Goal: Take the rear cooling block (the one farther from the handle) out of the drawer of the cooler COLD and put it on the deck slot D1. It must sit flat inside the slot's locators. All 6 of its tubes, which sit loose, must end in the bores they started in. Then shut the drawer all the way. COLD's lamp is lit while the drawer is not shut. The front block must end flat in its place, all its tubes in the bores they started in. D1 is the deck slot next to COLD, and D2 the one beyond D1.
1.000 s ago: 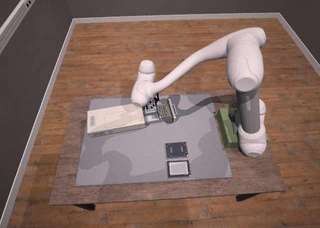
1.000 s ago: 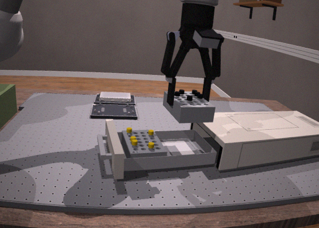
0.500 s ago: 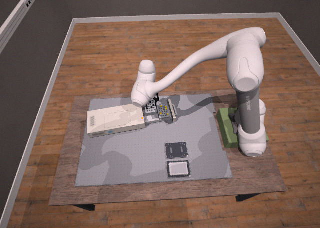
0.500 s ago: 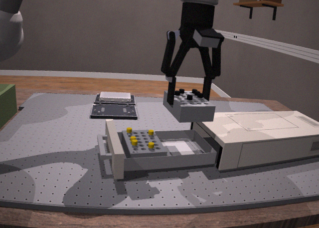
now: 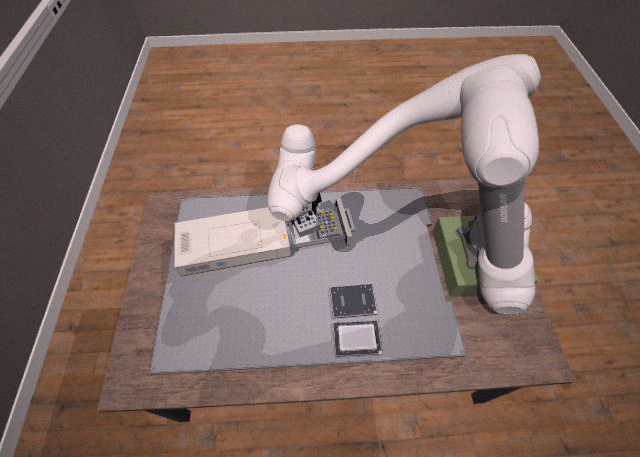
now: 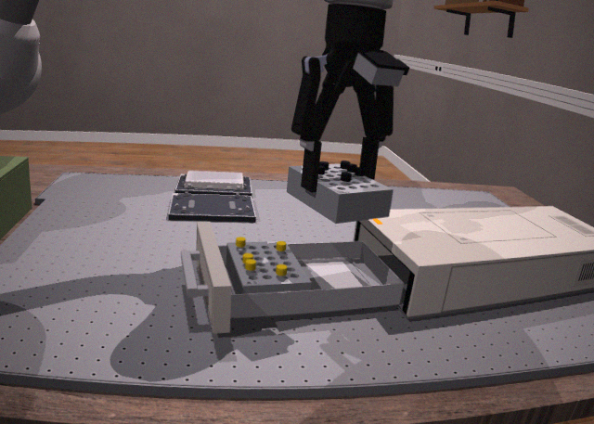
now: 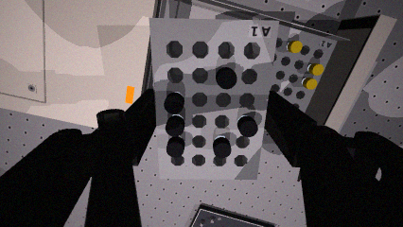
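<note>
My gripper (image 6: 338,170) is shut on the rear cooling block (image 6: 340,192), a grey block with several black-capped tubes standing in its bores. I hold it level in the air, well above the open drawer (image 6: 310,277) of the beige cooler COLD (image 6: 479,251). It also shows in the wrist view (image 7: 210,99) between my two fingers, and in the top view (image 5: 305,222). The front block (image 6: 265,263) with yellow-capped tubes sits flat in the drawer next to the handle (image 6: 189,276). The drawer's rear bay (image 6: 342,273) is empty. COLD's orange lamp (image 6: 377,221) is lit. Deck slot D1 (image 5: 353,300) is a dark empty plate.
Deck slot D2 (image 5: 356,338) beyond D1 holds a white plate. A green box (image 5: 454,256) stands by the arm's base (image 5: 504,281). The drawer front (image 6: 213,276) sticks out over the perforated grey deck mat.
</note>
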`<state>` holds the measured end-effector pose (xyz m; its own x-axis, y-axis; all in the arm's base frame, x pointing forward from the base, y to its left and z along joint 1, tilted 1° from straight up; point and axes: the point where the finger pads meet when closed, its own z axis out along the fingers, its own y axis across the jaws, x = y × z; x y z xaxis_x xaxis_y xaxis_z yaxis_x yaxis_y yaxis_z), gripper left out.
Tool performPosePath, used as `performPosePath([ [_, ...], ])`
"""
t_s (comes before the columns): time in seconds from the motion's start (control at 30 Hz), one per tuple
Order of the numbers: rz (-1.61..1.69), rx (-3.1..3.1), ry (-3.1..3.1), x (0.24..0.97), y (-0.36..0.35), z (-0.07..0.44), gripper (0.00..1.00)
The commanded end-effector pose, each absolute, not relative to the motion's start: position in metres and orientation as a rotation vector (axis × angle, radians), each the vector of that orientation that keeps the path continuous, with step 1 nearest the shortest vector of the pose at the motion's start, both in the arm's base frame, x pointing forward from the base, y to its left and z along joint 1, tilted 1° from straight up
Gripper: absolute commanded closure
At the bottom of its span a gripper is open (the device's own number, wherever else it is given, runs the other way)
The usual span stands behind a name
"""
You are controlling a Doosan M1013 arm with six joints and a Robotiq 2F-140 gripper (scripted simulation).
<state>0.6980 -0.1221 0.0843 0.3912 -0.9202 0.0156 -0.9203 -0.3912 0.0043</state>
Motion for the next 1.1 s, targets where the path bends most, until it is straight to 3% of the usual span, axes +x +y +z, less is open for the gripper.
performPosePath([
  [0.0, 0.017, 2.689, -1.607, 0.694, -0.114, 0.085, 0.9],
  [1.07, 0.01, 3.087, -0.515, 0.654, -0.051, 0.084, 0.9],
])
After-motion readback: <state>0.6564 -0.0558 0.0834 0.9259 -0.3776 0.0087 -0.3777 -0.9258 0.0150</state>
